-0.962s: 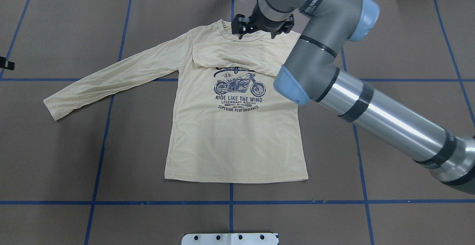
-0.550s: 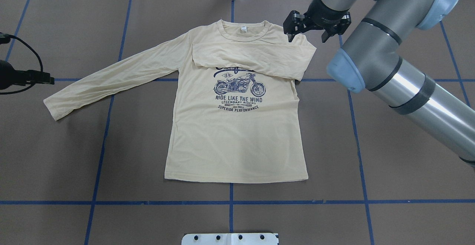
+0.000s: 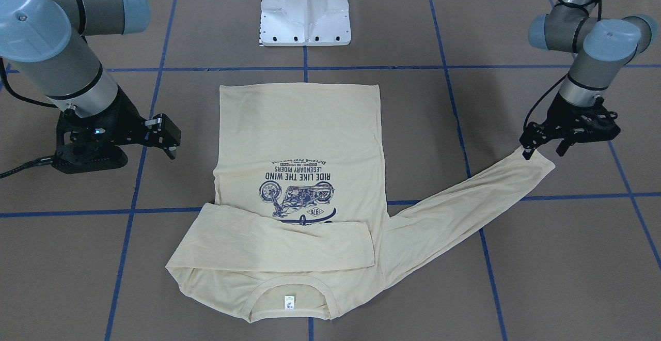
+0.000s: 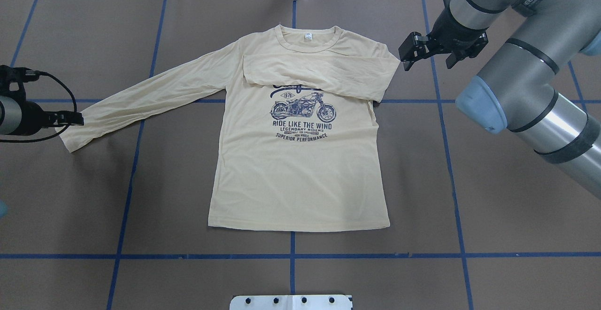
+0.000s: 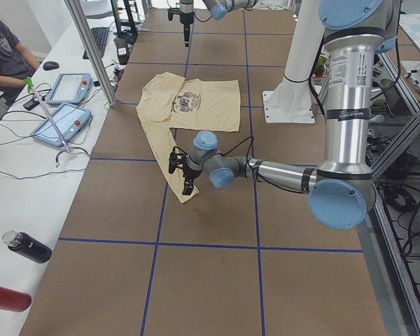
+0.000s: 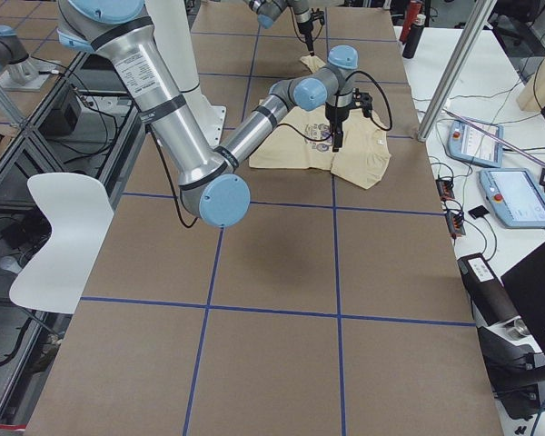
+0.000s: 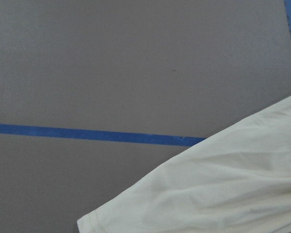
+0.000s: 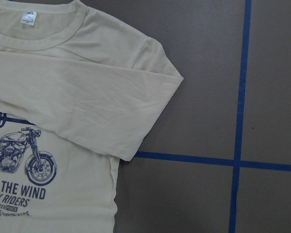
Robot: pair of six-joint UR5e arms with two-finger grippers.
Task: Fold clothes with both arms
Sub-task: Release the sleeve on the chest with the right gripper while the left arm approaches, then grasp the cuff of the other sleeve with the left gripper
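The cream-yellow long-sleeved T-shirt (image 4: 300, 178) lies flat, print up, collar at the far side. One sleeve (image 4: 319, 73) is folded across the chest; it also shows in the right wrist view (image 8: 87, 97). The other sleeve (image 4: 155, 94) stretches out to the left. My left gripper (image 3: 543, 151) is open and hangs just over that sleeve's cuff (image 3: 537, 164), holding nothing; the cuff shows in the left wrist view (image 7: 208, 194). My right gripper (image 4: 428, 61) is open and empty, over bare table just right of the shirt's shoulder.
The brown table (image 4: 493, 197) is marked with blue tape lines (image 4: 375, 255). The white pedestal base (image 3: 305, 10) stands at the robot's side of the table. Tablets (image 5: 59, 122) and a metal pole (image 5: 91, 49) are at the far edge.
My right gripper moved from the collar off to the right, clear of the shirt. My left gripper came in from the left edge to the outstretched sleeve's cuff.
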